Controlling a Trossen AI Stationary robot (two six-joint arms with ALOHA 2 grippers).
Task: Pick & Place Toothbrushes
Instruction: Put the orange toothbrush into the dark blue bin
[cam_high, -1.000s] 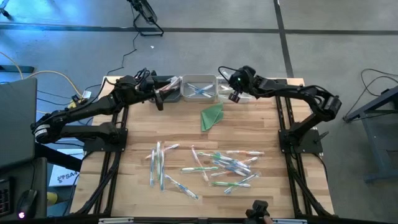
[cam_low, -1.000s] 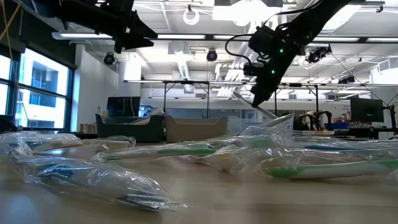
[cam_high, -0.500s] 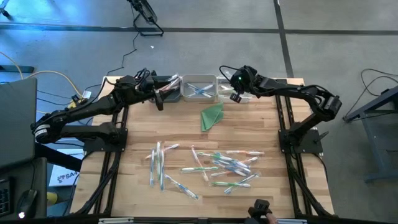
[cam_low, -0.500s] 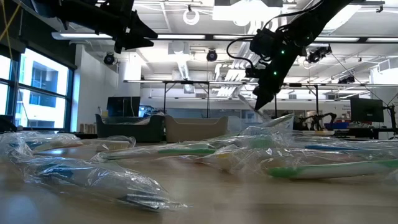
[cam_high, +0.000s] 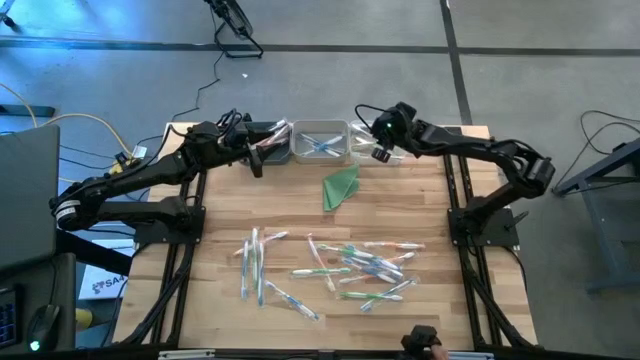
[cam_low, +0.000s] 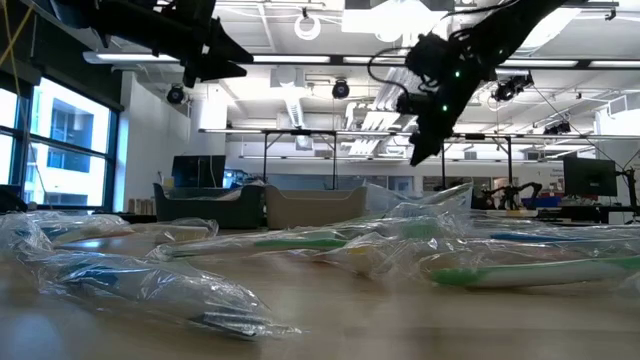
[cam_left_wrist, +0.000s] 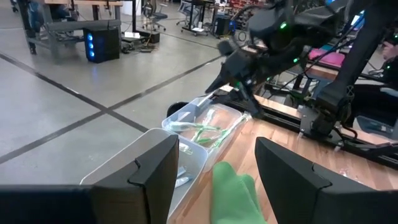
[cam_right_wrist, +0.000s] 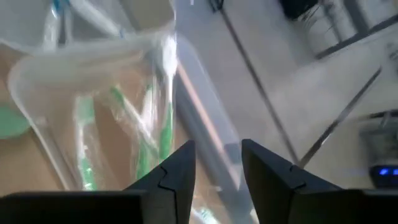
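The wooden table fills the frame's middle. The right gripper, upper centre-right, has lifted slightly and its fingers now stand parted with nothing between them; a second ago a wrapped brush hung below it. The left gripper, upper centre-left by the clear bins, is unchanged, half open and empty. The toothbrushes, thin white sticks with green, blue or pink accents in crinkled clear wrap, lie scattered lower centre. Both wrist views show green-handled ones lying inside a clear bin
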